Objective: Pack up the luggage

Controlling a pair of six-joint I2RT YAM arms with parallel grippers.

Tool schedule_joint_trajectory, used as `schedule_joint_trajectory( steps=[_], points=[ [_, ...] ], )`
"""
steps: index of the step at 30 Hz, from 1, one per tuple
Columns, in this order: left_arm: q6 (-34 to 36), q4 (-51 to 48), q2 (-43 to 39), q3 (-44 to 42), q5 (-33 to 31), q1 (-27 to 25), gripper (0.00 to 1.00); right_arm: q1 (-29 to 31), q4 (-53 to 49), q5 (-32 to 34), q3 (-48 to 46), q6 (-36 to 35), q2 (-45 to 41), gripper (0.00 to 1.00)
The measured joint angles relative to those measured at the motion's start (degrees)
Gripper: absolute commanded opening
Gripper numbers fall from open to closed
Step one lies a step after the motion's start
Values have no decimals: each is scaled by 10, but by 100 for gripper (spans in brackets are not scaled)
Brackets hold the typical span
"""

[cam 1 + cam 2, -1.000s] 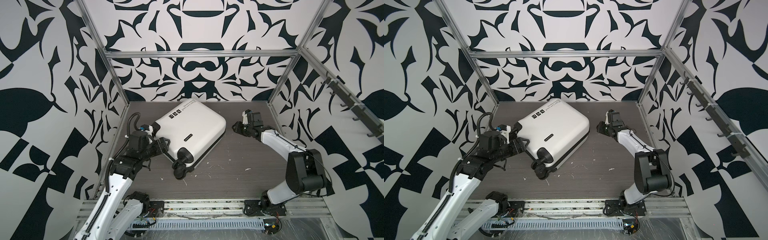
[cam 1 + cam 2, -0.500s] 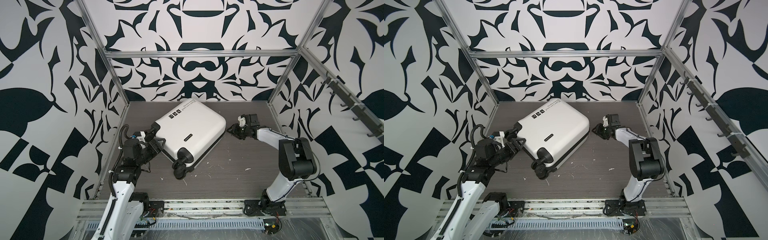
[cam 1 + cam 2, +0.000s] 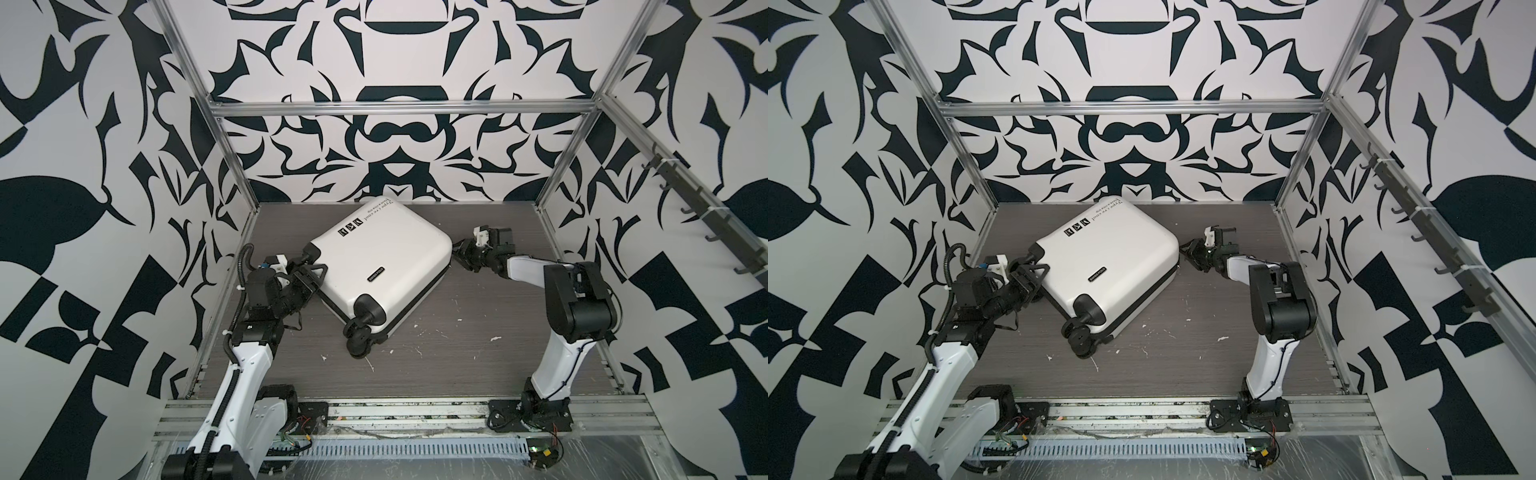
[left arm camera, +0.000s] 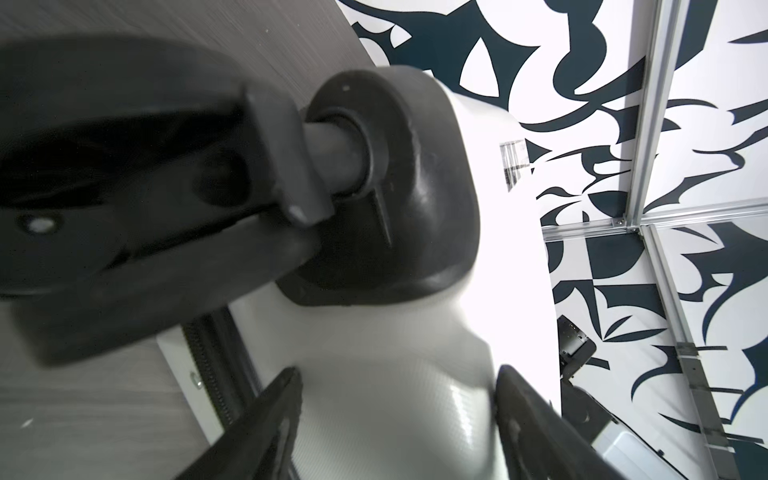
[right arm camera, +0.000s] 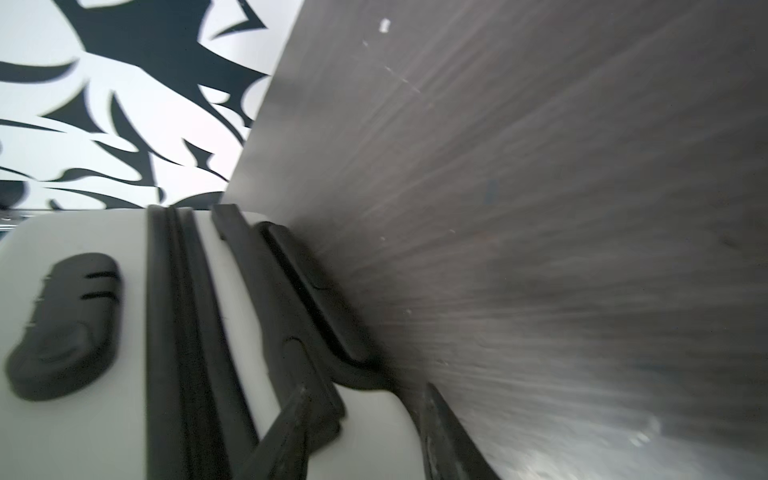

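The luggage is closed and lies flat and askew on the table, its stickered white shell facing up and one pair of black wheels at its front corner. The left hand is at the luggage's other wheeled corner, its fingers spread apart with white shell showing between them; contact cannot be told. The right hand sits low just beside the luggage's opposite corner, fingers apart, the shell's rounded edge by the black zip line showing between them in the blurred wrist view.
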Motion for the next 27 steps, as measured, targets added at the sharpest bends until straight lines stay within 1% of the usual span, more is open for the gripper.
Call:
schedule_joint_trajectory(
  steps=[4, 8, 13, 20, 27],
  points=[
    [-3, 41, 29, 0, 3, 0, 72, 1, 73, -28, -10, 35, 15, 44],
    [-2, 61, 45, 3, 5, 1, 72, 6, 116, -48, -20, 52, 23, 43],
    [2, 73, 62, 9, 6, 1, 72, 9, 165, -50, -47, 66, 21, 42],
    [14, 97, 117, 38, 16, 4, 71, 7, 213, -46, -115, 77, -16, 42],
    [24, 115, 168, 70, 21, 5, 70, 8, 219, -39, -185, 73, -74, 41]
  ],
)
